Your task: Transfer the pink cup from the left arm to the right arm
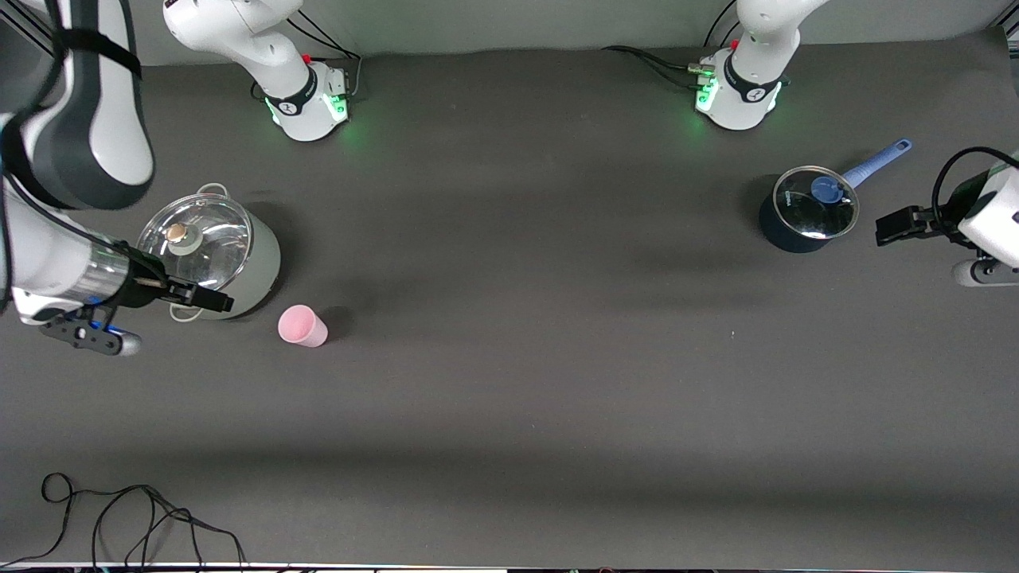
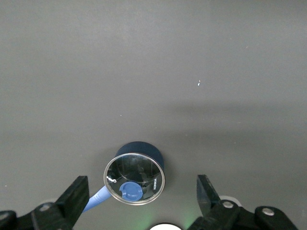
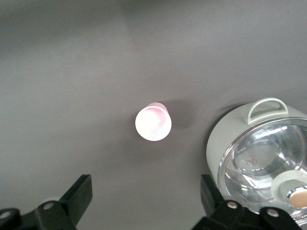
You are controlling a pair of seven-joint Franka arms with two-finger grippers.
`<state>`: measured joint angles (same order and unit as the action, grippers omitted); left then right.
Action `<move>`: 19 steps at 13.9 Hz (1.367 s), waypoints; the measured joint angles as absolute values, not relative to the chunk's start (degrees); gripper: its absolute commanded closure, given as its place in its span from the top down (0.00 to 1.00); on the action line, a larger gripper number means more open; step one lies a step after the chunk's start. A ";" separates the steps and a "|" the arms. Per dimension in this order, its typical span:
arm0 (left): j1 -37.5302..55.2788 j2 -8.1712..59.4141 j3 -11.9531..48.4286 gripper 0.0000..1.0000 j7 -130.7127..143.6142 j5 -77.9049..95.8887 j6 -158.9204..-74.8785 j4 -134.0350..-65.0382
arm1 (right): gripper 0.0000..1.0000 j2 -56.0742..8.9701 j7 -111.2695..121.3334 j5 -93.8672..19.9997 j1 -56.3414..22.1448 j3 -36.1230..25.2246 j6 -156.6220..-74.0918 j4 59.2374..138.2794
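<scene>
The right claw (image 1: pixel 203 298) is wide open with nothing in it, over the round grey-green metal pot (image 1: pixel 239 267). The small pale-pink plastic cup (image 1: pixel 302 325) stands on the dark tabletop (image 1: pixel 517 358), near it. The left claw (image 1: pixel 896 227), open too, waits beside the dark-blue saucepan (image 1: pixel 804 211).

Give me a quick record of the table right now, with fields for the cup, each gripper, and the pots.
pink cup: upright on the table, held by neither gripper, beside the grey-green pot
right gripper: open, empty, over the grey-green pot's edge, close to the cup
left gripper: open, empty, beside the blue saucepan
grey-green pot: glass lid on, at the right arm's end of the table
blue saucepan: glass lid on, at the left arm's end
handover: not yet begun
</scene>
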<state>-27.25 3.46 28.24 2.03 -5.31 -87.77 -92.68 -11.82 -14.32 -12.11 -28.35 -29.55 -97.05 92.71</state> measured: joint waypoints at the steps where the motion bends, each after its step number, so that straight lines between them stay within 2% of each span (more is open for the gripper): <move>1: -20.50 2.65 21.75 1.00 1.91 -5.10 -87.85 -92.76 | 1.00 -10.50 -14.32 -12.06 -28.35 -29.55 -96.41 91.88; 3: -8.42 1.73 10.77 1.00 1.84 -4.90 -88.34 -93.19 | 1.00 -7.89 -14.31 -10.86 -28.46 -29.52 -93.81 89.94; 5: -1.38 1.64 4.66 1.00 1.84 -4.38 -88.58 -93.37 | 1.00 -6.47 -14.30 -9.33 -29.00 -29.41 -90.42 87.89; 10: 0.20 1.63 2.75 1.00 0.21 -2.26 -89.69 -93.40 | 1.00 -6.21 -14.12 -7.05 -30.52 -29.40 -89.48 87.00; 14: 2.97 1.55 -0.59 1.00 0.07 -1.13 -90.13 -93.18 | 1.00 -6.26 -12.65 -6.66 -28.69 -29.15 -89.46 87.01; 15: 2.97 1.41 -0.91 1.00 0.03 -1.09 -90.12 -92.98 | 1.00 -6.30 -12.46 -6.66 -25.90 -26.95 -89.68 87.01; 19: 3.00 0.84 -1.27 1.00 -0.04 -0.99 -87.94 -92.39 | 1.00 -6.18 -12.18 -6.56 -7.00 -8.42 -90.86 86.93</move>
<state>3.00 0.84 -1.27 -0.04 -0.99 -87.94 -92.39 -6.18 -12.18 -6.56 -7.00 -8.42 -90.86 86.93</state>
